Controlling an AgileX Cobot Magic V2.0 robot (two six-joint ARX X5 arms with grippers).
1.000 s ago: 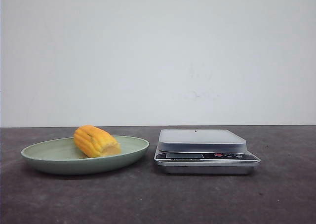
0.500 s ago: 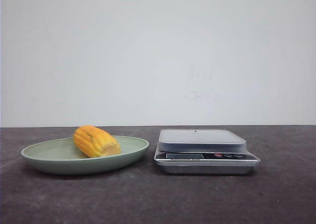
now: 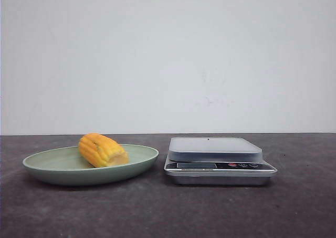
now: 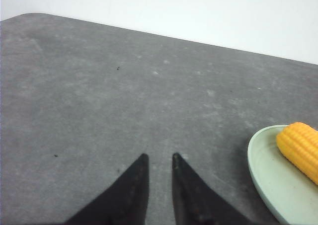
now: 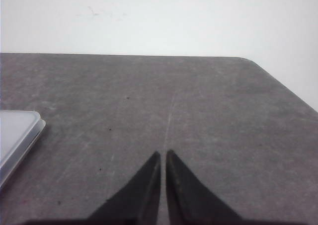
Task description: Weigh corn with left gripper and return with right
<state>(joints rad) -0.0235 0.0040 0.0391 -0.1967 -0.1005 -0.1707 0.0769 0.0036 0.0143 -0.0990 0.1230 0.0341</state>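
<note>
Where the corn lies in the green plate left of the scale, we see yellow-orange kernel rows and a paler cut end. Only wrist views show our left end effector, slightly parted, and right end effector, nearly closed, above bare tabletop. Scale display unreadable.

Front camera low at table level; wrist cameras overlook it
</note>
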